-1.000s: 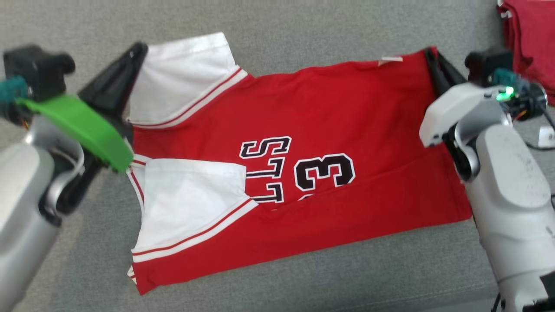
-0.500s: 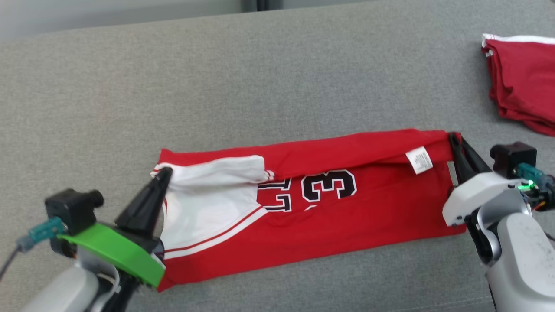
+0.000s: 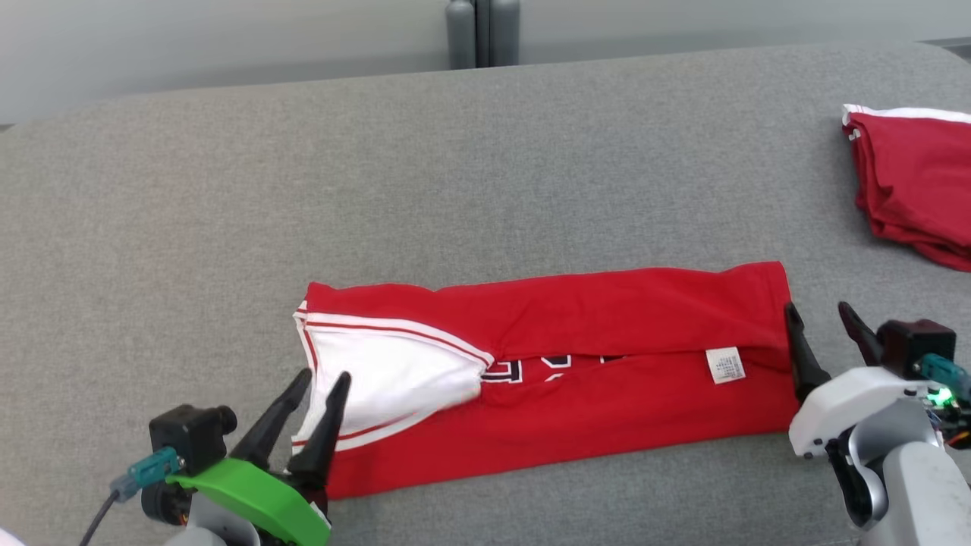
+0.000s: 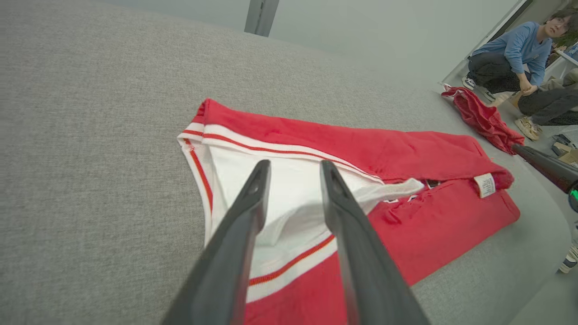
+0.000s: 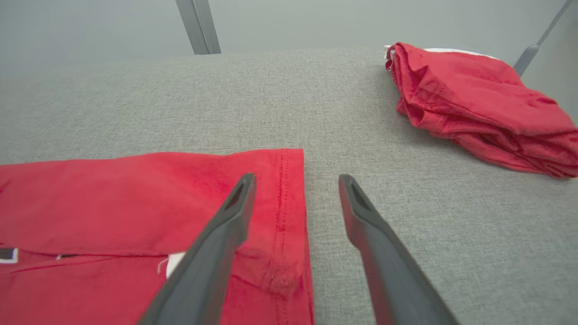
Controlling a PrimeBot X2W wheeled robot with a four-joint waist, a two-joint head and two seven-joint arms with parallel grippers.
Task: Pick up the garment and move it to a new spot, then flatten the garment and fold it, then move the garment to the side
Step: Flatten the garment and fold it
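**Folded garment laid flat, both pincers opened**

Head view: the red garment (image 3: 576, 379) is seen folded into a long strip on the grey table (image 3: 455, 189). The left pincer (image 3: 323, 375) is spread empty at its white end and the right pincer (image 3: 816, 307) is spread empty at the other. Left wrist view: the parted fingers (image 4: 237, 234) are seen over the white panel. Right wrist view: one finger is seen over the hem, the other over bare table, and a red pile (image 5: 474, 99) is seen well apart.
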